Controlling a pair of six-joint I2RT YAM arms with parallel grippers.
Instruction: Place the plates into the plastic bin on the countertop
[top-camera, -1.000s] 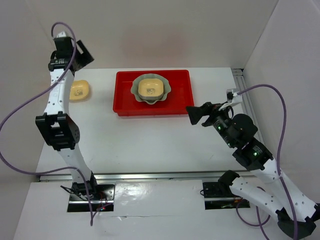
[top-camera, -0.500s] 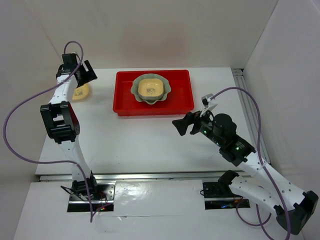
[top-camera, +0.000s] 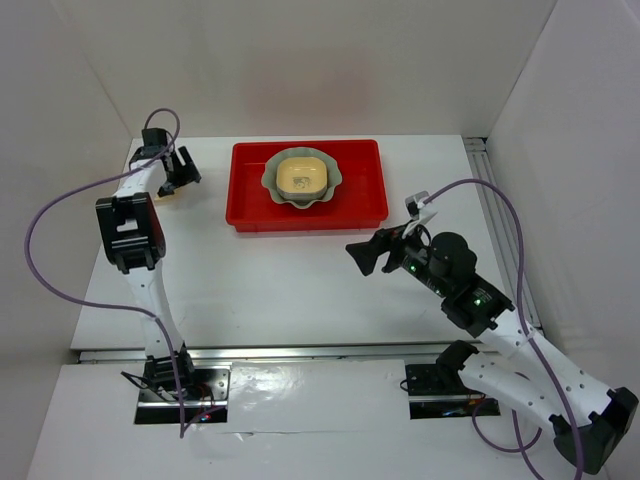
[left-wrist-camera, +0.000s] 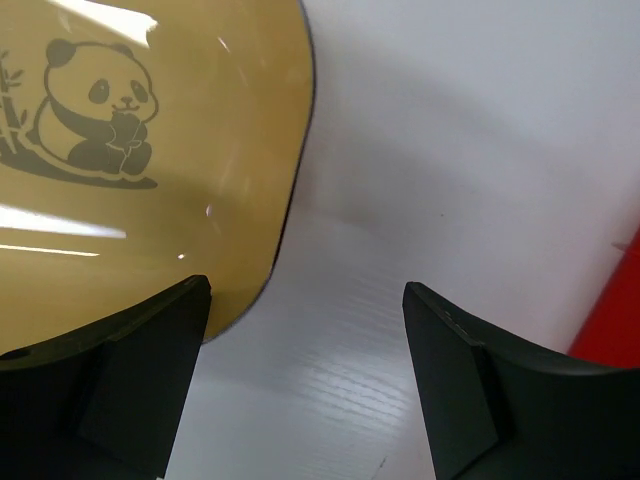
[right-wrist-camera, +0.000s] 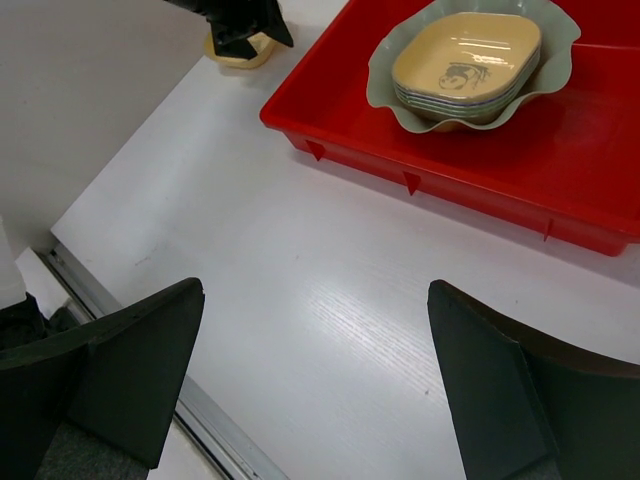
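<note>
With fingers spread wide, left end effector stretches far forward, right end effector nearer.

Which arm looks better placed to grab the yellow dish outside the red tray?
Left. The left gripper is open right at the yellow dish; the right gripper hovers open on the red tray's opposite side.

white walls | metal rail near edge | second rail right side

We see a bright red bin, a pale green dish and a tan dish printed with a grey figure. We find the yellow dish carries a grey panda with bamboo; the countertop is white.
</note>
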